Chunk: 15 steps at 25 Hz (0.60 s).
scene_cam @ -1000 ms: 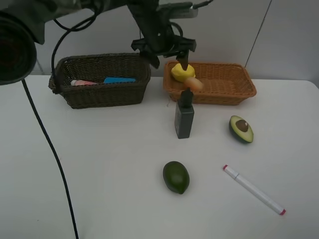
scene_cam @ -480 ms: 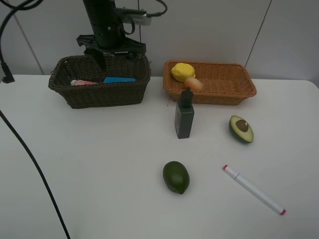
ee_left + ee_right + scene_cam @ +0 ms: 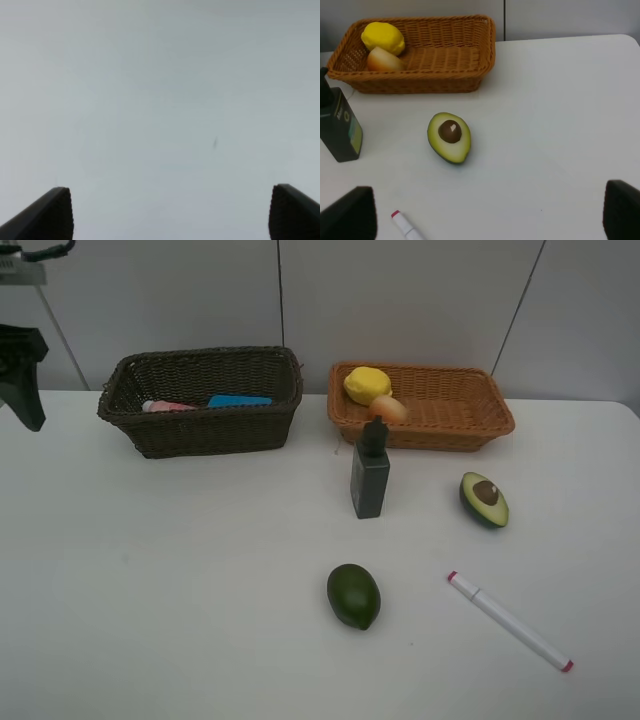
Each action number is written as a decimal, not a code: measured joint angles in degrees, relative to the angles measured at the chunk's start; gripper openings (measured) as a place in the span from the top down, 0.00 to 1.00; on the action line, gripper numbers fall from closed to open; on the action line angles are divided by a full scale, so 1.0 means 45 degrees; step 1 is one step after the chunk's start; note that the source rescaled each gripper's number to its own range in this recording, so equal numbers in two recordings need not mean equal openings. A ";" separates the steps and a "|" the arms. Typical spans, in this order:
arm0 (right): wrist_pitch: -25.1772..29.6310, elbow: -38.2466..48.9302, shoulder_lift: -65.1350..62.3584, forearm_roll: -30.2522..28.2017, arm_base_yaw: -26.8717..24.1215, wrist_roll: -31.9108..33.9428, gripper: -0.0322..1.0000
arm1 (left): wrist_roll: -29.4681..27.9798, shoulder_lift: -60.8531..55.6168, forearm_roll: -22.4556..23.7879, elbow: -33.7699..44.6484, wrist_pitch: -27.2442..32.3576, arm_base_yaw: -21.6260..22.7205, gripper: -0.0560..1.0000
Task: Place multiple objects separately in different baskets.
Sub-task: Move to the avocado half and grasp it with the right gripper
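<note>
The marker (image 3: 510, 621) lies diagonal on the table (image 3: 200, 590); lemon (image 3: 367, 384), peach (image 3: 388, 408) share tan basket (image 3: 450, 435); left claw (image 3: 170, 210), right claw (image 3: 490, 215) apart.

1. Most likely a robot lab or test cell.
2. A plain white bench (image 3: 180, 640) carried set-out props: avocado (image 3: 353, 595), marker (image 3: 510, 621), dark basket (image 3: 200, 430), tan basket (image 3: 440, 430).
3. Bare grey wall panels (image 3: 400, 290) with thin seams stood behind.
4. A black cable (image 3: 55, 250) showed in the high view's upper left corner.
</note>
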 joint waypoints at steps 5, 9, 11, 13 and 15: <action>0.0000 0.0000 0.0000 0.0000 0.0000 0.0000 0.00 | 0.0165 -0.5056 -0.0341 0.3922 0.0012 0.0231 0.00; 0.0000 0.0000 0.0000 0.0000 0.0000 0.0000 0.00 | 0.0766 -0.9264 -0.0896 0.6250 0.0015 0.0231 0.00; 0.0000 0.0000 0.0000 0.0000 0.0000 0.0000 0.00 | 0.1085 -1.1456 -0.0963 0.7052 0.0029 0.0231 0.00; 0.0000 0.0000 0.0000 0.0000 0.0000 0.0000 0.00 | 0.1463 -1.3269 -0.1046 0.7727 0.0044 0.0231 0.00; 0.0000 0.0000 0.0000 0.0000 0.0000 0.0000 0.00 | 0.1848 -1.4983 -0.1099 0.8004 0.0054 0.0231 0.00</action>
